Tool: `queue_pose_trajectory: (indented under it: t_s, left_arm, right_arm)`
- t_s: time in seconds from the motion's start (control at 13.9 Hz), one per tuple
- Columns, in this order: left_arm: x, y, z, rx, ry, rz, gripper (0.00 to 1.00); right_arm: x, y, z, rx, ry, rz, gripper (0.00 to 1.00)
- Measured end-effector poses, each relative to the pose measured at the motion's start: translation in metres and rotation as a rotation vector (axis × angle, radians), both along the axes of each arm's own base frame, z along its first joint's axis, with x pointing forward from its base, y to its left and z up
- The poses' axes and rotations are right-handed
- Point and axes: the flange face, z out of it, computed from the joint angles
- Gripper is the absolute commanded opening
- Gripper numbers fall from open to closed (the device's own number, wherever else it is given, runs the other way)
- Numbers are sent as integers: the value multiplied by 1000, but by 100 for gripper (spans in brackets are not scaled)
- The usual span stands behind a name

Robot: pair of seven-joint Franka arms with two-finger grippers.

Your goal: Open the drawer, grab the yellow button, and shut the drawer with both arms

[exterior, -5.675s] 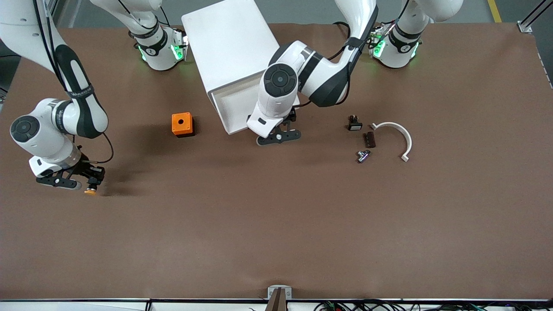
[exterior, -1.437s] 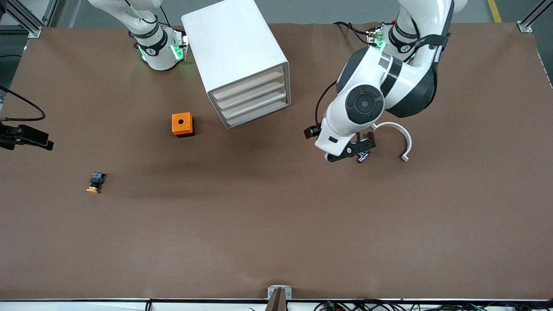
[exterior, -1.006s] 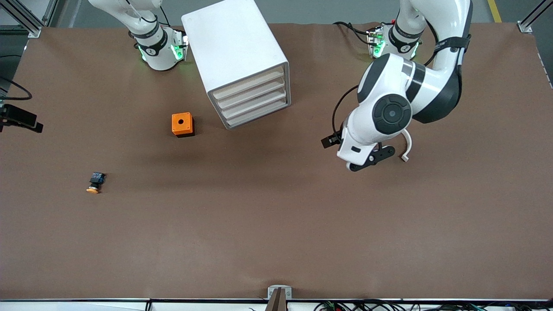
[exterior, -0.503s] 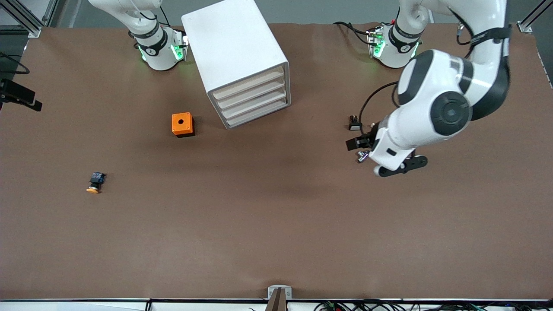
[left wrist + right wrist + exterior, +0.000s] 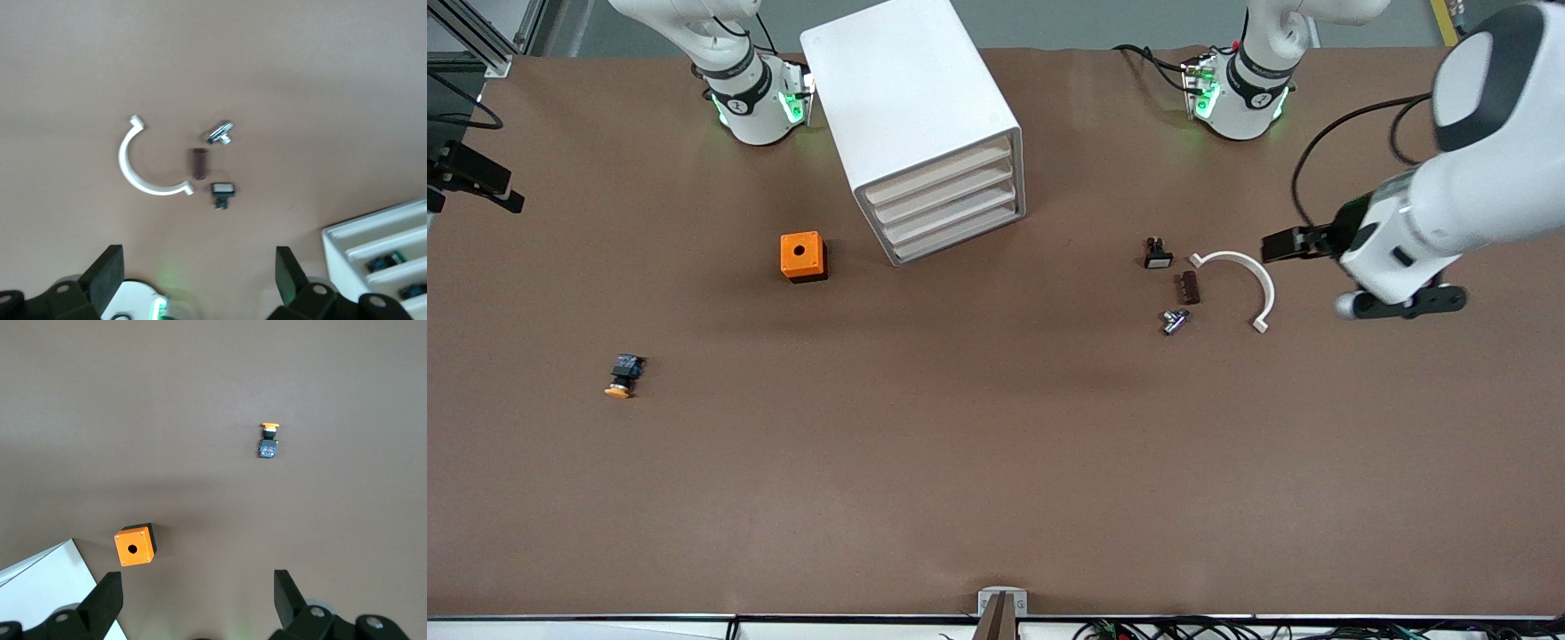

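Nearest my front camera I see the button lying on its side on the brown table, toward the right arm's end, its orange-yellow cap pointing at the camera and its black-and-blue body trailing away; nothing touches it, and in the right wrist view it sits alone on bare mat. Farther up, toward the left arm's end, I make out a small silver fitting, a dark brown bar, a black switch with a white face and a white curved clip, all close together but apart from one another. The left gripper hangs over the table just past the clip toward that arm's end, jaws spread wide and empty; its wrist view shows both fingertips parted with nothing between them. The orange cube with its black hole stands about level with the switch, near the cabinet. The white cabinet stands farther still, angled, between the two bases, and the drawer at its top is pushed in flush with the three below it. The right gripper is up at the table's edge on its own arm's end, partly cut off in my front view; in its wrist view the jaws are released and hold nothing. I can read no lettering on any part; the bases only show green lights.
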Motion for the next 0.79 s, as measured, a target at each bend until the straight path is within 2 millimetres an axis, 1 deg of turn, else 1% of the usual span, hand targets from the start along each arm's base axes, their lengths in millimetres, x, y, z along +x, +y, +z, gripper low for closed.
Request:
queue_pose_trajectory:
  t_s: [0.14,0.36,0.65,0.79]
  left_arm:
    - [-21,30,6,20,-1,-36,100]
    - [-51,54,12,53,-10,-86,100]
    - [-72,98,12,21,-83,-110,100]
    - [-84,109,9,41,-125,-117,100]
  right_arm:
    - [-1,1,1,-1,-7,1,100]
    - [0,2,1,-1,-6,4,100]
    - [0,4,1,0,-7,8,100]
    - [0,10,2,0,-9,19,100]
